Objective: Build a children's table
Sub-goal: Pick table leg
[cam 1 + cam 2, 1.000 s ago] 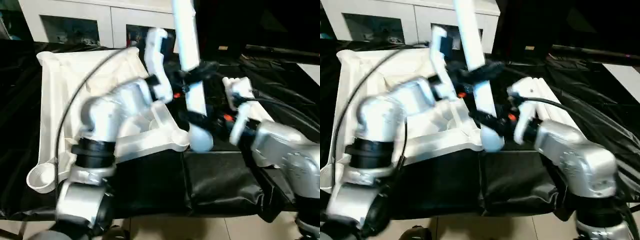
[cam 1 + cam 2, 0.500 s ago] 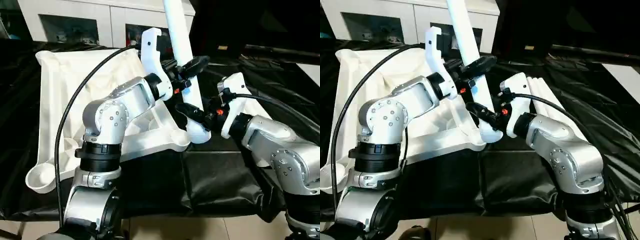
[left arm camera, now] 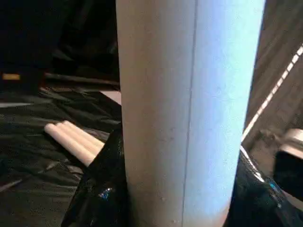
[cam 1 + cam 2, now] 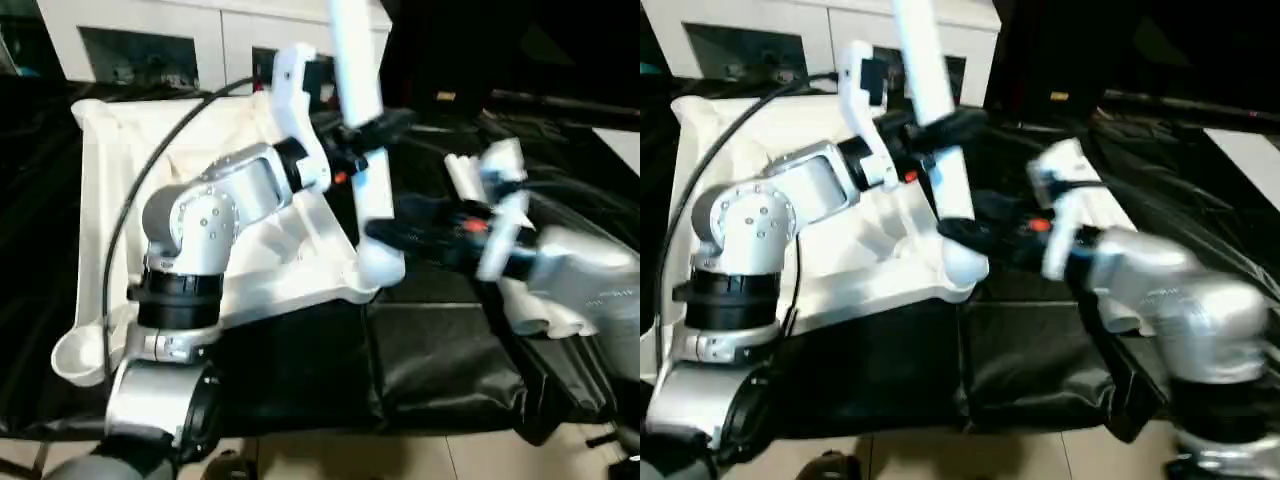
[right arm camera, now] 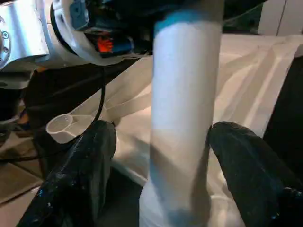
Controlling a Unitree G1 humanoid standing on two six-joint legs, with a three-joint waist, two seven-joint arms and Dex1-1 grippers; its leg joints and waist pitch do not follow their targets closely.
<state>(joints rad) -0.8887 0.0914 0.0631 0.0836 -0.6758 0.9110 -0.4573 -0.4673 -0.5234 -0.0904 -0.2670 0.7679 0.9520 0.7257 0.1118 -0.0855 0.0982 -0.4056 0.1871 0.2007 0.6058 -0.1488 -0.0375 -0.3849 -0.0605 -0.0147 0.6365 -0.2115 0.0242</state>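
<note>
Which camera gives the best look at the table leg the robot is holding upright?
The left eye view: the leg stands over the tabletop's corner, left pincer clamped on it. Wrist views show close-up sections of the leg.

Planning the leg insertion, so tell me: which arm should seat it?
Left: its claw grips the upright leg above the tabletop's corner socket. The right claw stands open around it.

- No text, label, brand, number or sign legible anywhere.
- Small amber patch [image 4: 446,97] on the dark background behind the surface: too blurred to read.
</note>
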